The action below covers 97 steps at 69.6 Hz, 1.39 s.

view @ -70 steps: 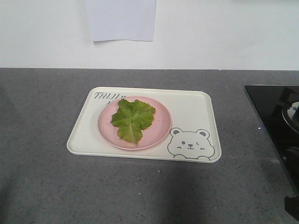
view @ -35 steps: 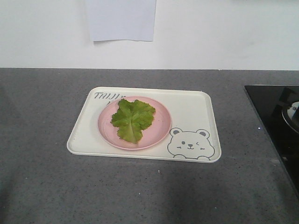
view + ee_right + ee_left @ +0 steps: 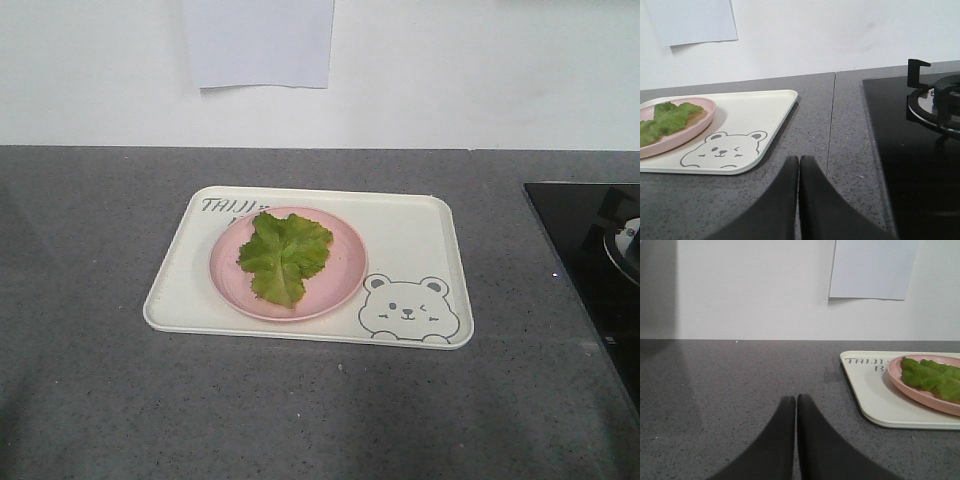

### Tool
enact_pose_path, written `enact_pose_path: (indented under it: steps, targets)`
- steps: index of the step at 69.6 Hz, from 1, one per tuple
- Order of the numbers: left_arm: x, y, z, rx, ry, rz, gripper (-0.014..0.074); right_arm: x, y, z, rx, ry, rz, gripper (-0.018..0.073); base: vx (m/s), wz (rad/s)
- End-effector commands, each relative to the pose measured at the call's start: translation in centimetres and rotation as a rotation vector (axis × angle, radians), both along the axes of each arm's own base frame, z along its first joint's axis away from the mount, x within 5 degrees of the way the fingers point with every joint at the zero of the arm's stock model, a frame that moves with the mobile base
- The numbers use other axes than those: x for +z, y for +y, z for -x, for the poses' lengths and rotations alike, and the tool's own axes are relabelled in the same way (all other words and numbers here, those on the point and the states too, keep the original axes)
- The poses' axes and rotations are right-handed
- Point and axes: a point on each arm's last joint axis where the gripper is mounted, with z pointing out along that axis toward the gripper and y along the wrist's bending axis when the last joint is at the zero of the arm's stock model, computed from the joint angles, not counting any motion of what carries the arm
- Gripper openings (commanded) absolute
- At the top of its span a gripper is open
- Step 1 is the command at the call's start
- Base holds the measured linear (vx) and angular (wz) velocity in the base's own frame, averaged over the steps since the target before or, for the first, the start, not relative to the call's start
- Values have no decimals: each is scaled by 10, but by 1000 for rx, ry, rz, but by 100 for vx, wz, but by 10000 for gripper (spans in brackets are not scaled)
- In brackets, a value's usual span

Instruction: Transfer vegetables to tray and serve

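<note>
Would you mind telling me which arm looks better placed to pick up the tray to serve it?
Neither clearly. The left gripper faces the tray at its lettered end, the right gripper at its bear end. Both are shut, off the tray, so probably both together.

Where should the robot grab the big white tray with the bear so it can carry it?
Probably by the low rims of the tray's two short ends, left gripper from the left, right gripper from the right. Both ends are bare, and the plate with the lettuce sits between them.
</note>
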Motion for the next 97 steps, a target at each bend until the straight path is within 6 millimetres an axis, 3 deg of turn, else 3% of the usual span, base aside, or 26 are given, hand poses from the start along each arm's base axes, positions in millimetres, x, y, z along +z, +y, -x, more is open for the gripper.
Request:
enact_pose_path:
  steps: [1,17,30,97]
  targets:
    - [4,1,0,6,-66,13,-8,6,1,0,6,-81,-1,-4,0,0]
    - [4,1,0,6,-66,13,-7,6,1,0,4,-87,-1,-4,0,0]
    - [4,1,0,6,-66,13,-7,8,-5,-1,-96,-96,-32,-3,0,0]
    - [4,1,0,6,-66,13,-7,7,-4,-1,-85,-87,-47,-1,0,0]
